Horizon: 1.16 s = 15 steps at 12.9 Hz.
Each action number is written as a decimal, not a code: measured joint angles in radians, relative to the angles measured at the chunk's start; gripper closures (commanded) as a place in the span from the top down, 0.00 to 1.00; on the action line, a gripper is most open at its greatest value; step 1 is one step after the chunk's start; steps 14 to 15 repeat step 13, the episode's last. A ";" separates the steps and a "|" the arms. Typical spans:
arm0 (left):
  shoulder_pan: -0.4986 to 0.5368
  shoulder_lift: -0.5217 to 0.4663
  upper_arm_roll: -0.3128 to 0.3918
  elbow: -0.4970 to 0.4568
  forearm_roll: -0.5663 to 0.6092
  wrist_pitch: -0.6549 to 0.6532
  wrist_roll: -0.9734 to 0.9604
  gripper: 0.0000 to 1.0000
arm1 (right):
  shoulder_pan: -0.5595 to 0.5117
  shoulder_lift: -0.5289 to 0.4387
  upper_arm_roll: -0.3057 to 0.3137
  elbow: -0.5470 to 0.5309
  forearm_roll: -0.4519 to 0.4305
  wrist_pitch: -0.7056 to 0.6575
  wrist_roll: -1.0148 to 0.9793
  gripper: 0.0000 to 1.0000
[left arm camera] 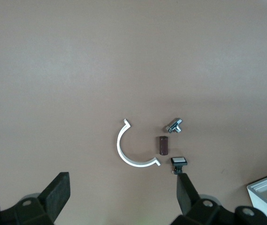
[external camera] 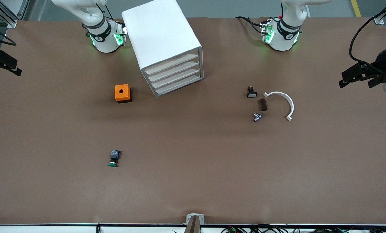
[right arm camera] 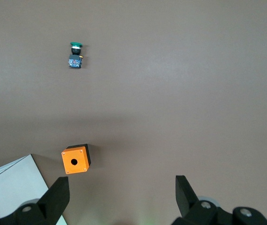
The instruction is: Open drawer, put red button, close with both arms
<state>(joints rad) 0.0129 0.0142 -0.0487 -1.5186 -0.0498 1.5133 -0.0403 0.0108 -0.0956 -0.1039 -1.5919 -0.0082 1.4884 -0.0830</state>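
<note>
No sign of the red button in any view, so cannot place it against either end effector or say how it looks. Left end effector (external camera: 343, 79) (left arm camera: 121, 187) up over the left arm's end of the worktop (external camera: 193, 181), fingers (left arm camera: 58, 190) spread wide apart, gripping nothing. Right end effector (external camera: 13, 66) (right arm camera: 120, 190) up over the right arm's end, fingers (right arm camera: 182, 187) likewise apart and empty. White drawer unit (external camera: 162, 38) between the two bases, all four fronts flush. Orange box (external camera: 122, 93) near it toward the right arm's end; green-capped button (external camera: 114, 158) lying on its side nearer the front camera. Toward the left arm's end, a white-capped black switch (external camera: 251, 92), brown block (external camera: 263, 104), small metal part (external camera: 257, 116) and white arc (external camera: 285, 100) clustered close, apart from one another.
</note>
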 measured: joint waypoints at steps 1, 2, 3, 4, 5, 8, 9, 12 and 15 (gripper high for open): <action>-0.001 0.000 -0.001 0.000 0.021 -0.007 0.000 1.00 | 0.000 0.000 0.000 0.000 0.000 0.000 0.000 1.00; -0.002 0.000 -0.003 0.000 0.034 -0.011 0.000 1.00 | 0.000 0.000 0.000 0.000 0.000 0.000 0.000 1.00; -0.003 0.000 -0.003 0.000 0.037 -0.013 0.000 1.00 | 0.000 0.000 0.000 0.000 0.000 0.000 0.000 1.00; -0.004 0.000 -0.004 0.000 0.038 -0.014 0.000 1.00 | 0.000 -0.001 0.000 0.000 0.000 0.000 0.000 1.00; -0.004 0.000 -0.004 0.000 0.038 -0.014 0.000 1.00 | 0.000 -0.001 0.000 0.000 0.000 0.000 0.000 1.00; -0.004 0.000 -0.004 0.005 0.038 -0.014 0.000 1.00 | 0.000 -0.002 0.000 0.000 0.000 0.000 0.001 1.00; -0.004 0.000 -0.004 0.005 0.038 -0.015 0.000 1.00 | 0.000 -0.002 0.000 0.000 0.000 0.000 0.005 1.00; -0.004 0.000 -0.004 0.006 0.038 -0.015 0.000 1.00 | 0.000 -0.006 0.000 0.000 0.000 -0.010 0.030 1.00; -0.004 0.000 -0.004 0.006 0.038 -0.016 0.000 1.00 | 0.000 -0.007 0.002 0.000 0.000 -0.014 0.049 1.00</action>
